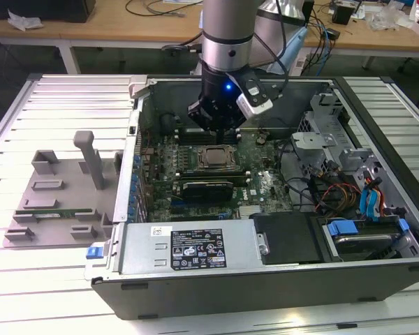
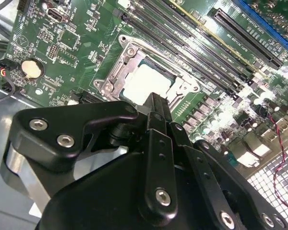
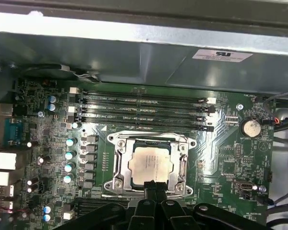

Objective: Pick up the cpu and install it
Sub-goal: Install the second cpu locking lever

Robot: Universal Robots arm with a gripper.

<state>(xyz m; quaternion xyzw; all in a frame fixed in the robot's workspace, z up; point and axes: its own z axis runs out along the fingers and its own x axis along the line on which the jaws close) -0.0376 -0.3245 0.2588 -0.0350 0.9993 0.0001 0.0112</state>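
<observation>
The cpu (image 3: 150, 163) is sitting in its socket (image 3: 149, 165) on the motherboard (image 1: 216, 171), silver top up and framed square by the metal bracket all round, so the pick-up and the placing look done. In the second wrist view the chip (image 2: 146, 81) lies flat inside that bracket, no corner riding up as far as I can see. Whether the socket's clamp has been closed over it I cannot tell; the frame around the chip looks open at the centre, and that is as much as shows.

Now the tool. The gripper (image 3: 155, 188) hangs over the socket's near edge, right above the open computer case (image 1: 377, 105). In both wrist views its two black fingers (image 2: 156, 110) come together in a narrow point with no gap between them and nothing pinched there, so I judge it clenched on nothing. The tip sits at the rim of the chip in the first wrist view; touching it or just above it, I cannot say.

In the exterior view the arm (image 1: 227, 42) stands straight down into the case, the gripper (image 1: 220, 129) just over the socket. Out on the slatted table (image 1: 56, 98), toward the exterior view's left, a grey tray (image 1: 56, 195) sits right beside the case
</observation>
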